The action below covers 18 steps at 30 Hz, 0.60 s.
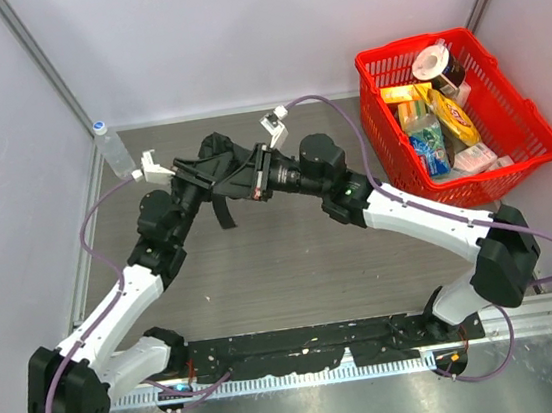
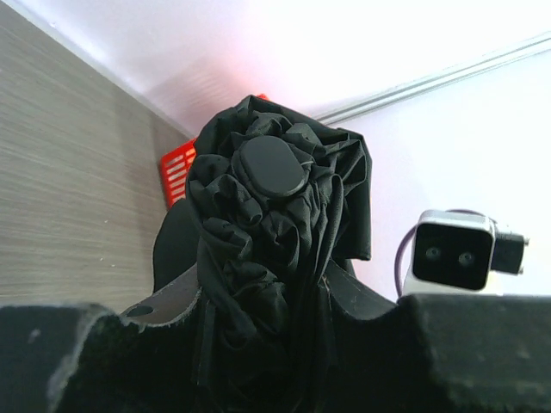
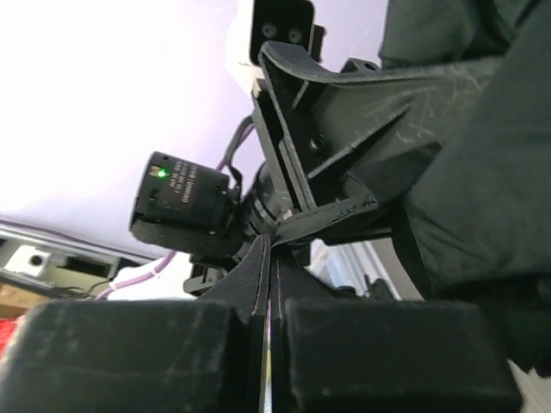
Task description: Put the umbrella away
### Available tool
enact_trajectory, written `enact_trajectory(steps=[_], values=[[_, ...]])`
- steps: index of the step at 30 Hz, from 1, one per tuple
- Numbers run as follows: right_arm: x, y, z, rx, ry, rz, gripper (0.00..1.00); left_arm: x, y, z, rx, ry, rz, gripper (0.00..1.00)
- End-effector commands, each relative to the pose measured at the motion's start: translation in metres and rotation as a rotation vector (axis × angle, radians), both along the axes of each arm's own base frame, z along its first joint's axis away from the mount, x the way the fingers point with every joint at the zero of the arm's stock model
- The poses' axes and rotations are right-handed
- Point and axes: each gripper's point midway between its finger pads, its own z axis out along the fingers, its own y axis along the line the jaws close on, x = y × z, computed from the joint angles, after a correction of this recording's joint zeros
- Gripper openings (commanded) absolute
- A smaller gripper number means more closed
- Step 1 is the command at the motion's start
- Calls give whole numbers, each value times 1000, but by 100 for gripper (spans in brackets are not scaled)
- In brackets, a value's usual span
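The umbrella [image 1: 218,163] is a crumpled black bundle held above the far middle of the table. My left gripper [image 1: 197,179] is shut on it. In the left wrist view the folded fabric [image 2: 275,206] fills the gap between the left gripper's [image 2: 258,297] two fingers, its round cap facing the camera. A short black strap [image 1: 222,213] hangs below the bundle. My right gripper [image 1: 250,175] sits right against the bundle from the right. In its own view the right gripper [image 3: 272,245] is shut, with a thin edge of fabric pinched between its fingertips, and the black fabric [image 3: 482,172] lies just to its right.
A red basket [image 1: 539,134] with several grocery items stands at the far right, and its corner [image 2: 176,168] shows behind the bundle. A clear water bottle [image 1: 113,151] stands at the far left corner. Grey walls enclose the table on three sides.
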Motion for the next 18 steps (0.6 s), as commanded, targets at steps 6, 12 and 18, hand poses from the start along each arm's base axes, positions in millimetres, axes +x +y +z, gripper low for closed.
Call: enact_trajectory(steps=[6, 12, 18], values=[[-32, -4, 13, -178, -368, 15, 1, -15, 33, 80, -249, -162, 109, 0], [-20, -11, -14, -491, -515, 34, 3, -15, 24, 91, -386, -135, 27, 0], [10, -22, -34, -712, -654, -33, 4, -17, 4, 101, -583, -81, -136, 0]])
